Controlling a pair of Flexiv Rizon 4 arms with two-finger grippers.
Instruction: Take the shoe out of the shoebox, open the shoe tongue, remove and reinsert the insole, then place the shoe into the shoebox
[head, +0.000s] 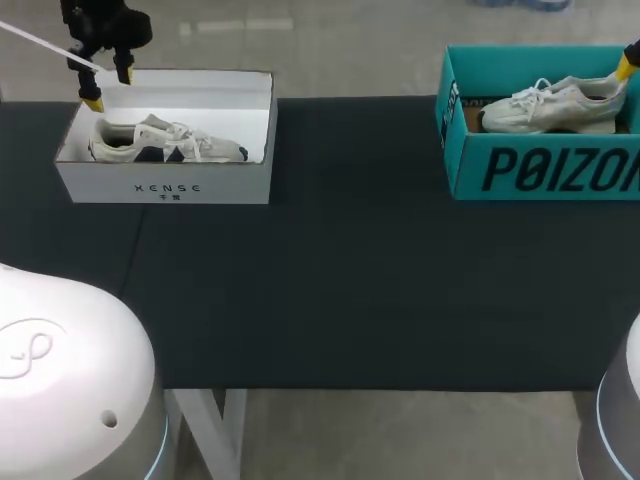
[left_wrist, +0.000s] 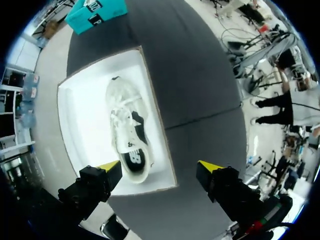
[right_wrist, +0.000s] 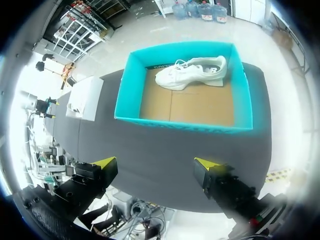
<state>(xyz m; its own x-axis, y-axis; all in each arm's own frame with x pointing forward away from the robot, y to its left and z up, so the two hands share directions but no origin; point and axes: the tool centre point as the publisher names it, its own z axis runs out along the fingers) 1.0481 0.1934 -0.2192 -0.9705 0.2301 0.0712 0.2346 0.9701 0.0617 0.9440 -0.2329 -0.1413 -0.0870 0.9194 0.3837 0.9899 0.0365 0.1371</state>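
Observation:
A white and black sneaker (head: 165, 140) stands upright in the white shoebox (head: 165, 185) at the table's far left. My left gripper (head: 109, 88) hangs open above that box's far left corner. In the left wrist view the sneaker (left_wrist: 127, 130) lies ahead of the open left gripper (left_wrist: 160, 167), its heel nearest the fingers. A white sneaker (head: 550, 105) rests in the teal shoebox (head: 540, 165) at the far right. My right gripper (head: 628, 62) is above its right end, mostly cut off. In the right wrist view the right gripper (right_wrist: 155, 163) is open, well short of the teal box (right_wrist: 185, 120) and its sneaker (right_wrist: 192, 72).
A dark cloth covers the table (head: 350, 260) between the two boxes. My arms' white bases (head: 60, 380) stand at the near corners. The teal box (left_wrist: 95, 12) shows far off in the left wrist view, the white box (right_wrist: 85, 97) in the right wrist view.

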